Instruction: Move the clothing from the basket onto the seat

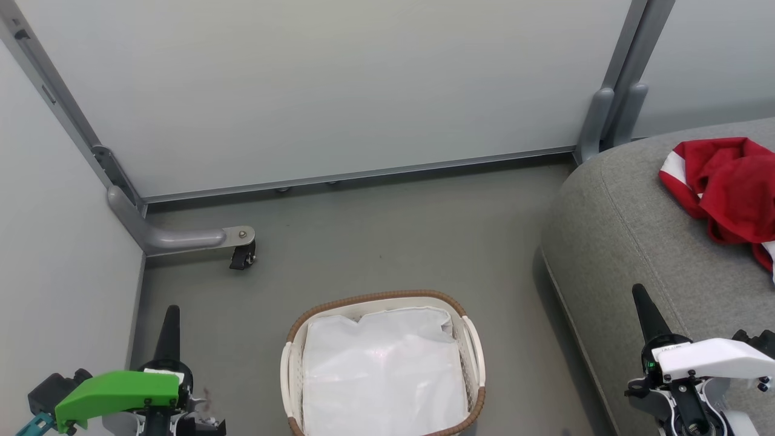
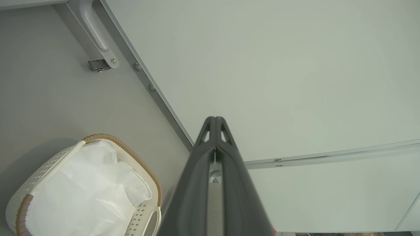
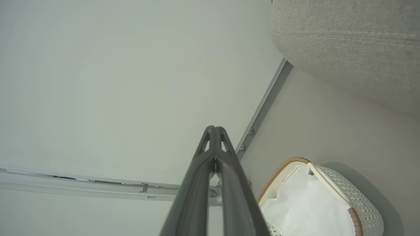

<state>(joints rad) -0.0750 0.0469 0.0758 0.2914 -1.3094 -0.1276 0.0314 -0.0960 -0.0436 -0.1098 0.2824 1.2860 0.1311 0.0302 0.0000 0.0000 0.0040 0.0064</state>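
The red clothing [image 1: 729, 188] with white bands lies crumpled on the grey seat [image 1: 629, 242] at the right. On the floor at bottom centre stands the basket [image 1: 381, 298], brown-rimmed and cream-sided, holding just a white liner sheet [image 1: 384, 375]. My left gripper [image 1: 171, 312] is shut and empty at the lower left, left of the basket. My right gripper [image 1: 639, 292] is shut and empty at the lower right, over the seat's front edge. The left wrist view shows the basket [image 2: 98, 137] at lower left past the closed left gripper [image 2: 215, 118]. Beyond the closed right gripper [image 3: 214, 127], the right wrist view has the basket [image 3: 288, 163] and the seat [image 3: 344, 42].
Pale partition panels [image 1: 327, 91] with grey metal frames wall off the back and left. A grey foot with a black caster [image 1: 242, 254] juts onto the floor at the left. Open grey floor [image 1: 393, 236] lies between the panels, basket and seat.
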